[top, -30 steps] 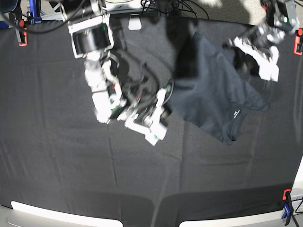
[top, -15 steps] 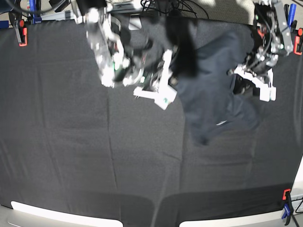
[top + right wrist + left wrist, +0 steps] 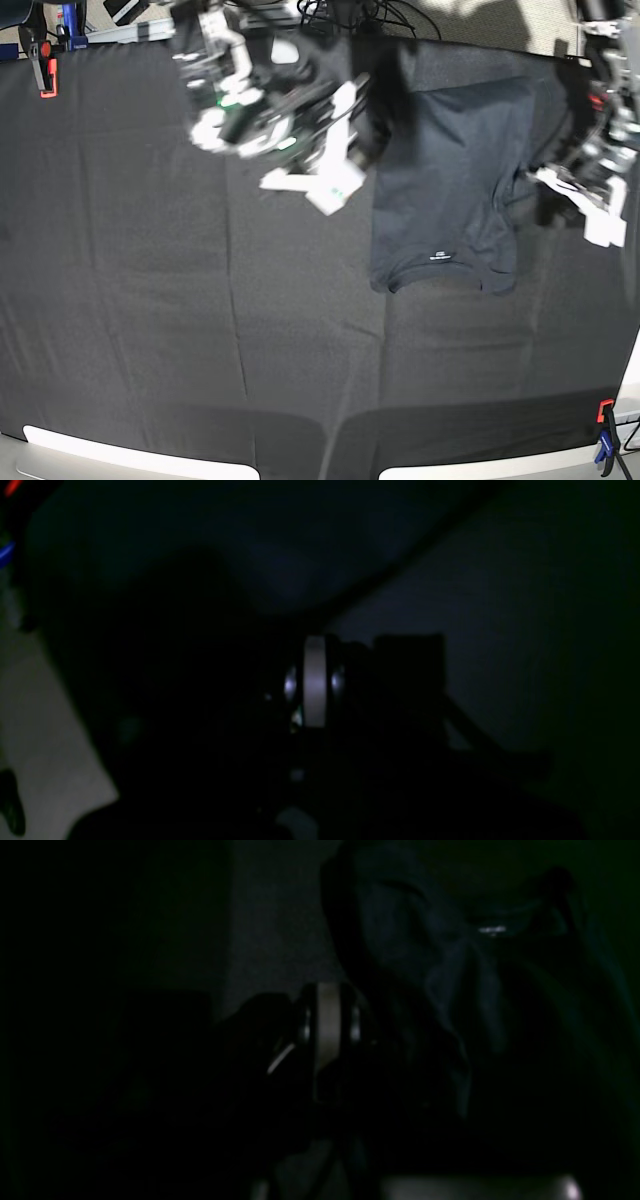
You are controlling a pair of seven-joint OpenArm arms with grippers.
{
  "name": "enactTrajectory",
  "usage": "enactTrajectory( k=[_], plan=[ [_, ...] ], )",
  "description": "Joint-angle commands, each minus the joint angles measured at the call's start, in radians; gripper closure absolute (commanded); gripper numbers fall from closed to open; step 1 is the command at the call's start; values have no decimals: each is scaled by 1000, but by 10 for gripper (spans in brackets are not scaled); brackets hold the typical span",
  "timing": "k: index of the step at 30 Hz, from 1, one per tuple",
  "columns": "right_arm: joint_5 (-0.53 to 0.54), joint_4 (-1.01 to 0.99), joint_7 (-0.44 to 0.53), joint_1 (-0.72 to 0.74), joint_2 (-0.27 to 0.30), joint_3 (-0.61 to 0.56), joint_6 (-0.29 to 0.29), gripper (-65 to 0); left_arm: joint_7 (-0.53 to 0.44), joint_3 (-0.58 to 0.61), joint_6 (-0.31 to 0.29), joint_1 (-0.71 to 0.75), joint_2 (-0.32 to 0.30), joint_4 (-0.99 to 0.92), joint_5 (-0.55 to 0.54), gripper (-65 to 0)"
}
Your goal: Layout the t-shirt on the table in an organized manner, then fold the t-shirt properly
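Observation:
The dark t-shirt (image 3: 445,180) is spread between my two grippers over the right half of the black table (image 3: 150,330), collar toward the front, with its small white label (image 3: 440,257) showing. My right gripper (image 3: 352,160) is shut at the shirt's left edge. At the right sleeve, my left gripper (image 3: 548,185) is also shut. Both wrist views are very dark. The left wrist view shows closed fingers (image 3: 327,1030) beside folds of the t-shirt (image 3: 450,970). The right wrist view shows closed fingers (image 3: 315,680) under dark cloth.
A red clamp (image 3: 45,80) sits at the table's back left corner and a red and blue clamp (image 3: 603,440) at the front right. Cables (image 3: 340,12) lie behind the back edge. A pale rim (image 3: 130,455) runs along the front.
Both arms swung the shirt, the right toward the back and the left toward the front, and pulled apart. The crumpled cloth has opened out flatter and wider, with the collar and label now facing the front.

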Motion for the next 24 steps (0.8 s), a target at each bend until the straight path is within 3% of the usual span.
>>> enactTrajectory(
  k=[1,10,15,24],
  plan=[
    [23,25,8,8,-2,25,-2,0,-11,-5,0,11,-15,34,-10,0],
    [132,133,-104,-73,-2,283,-2,0,26,-88,0,233,-13,233,-33,0],
    [163,294,-149,-235,-3,377,-2,0,114,-161,-5,388,-13,318,-145,0],
    [166,462,-259,-539,-3,478,-2,0,123,-259,-21,643,-13,345,-157,0]
  ],
)
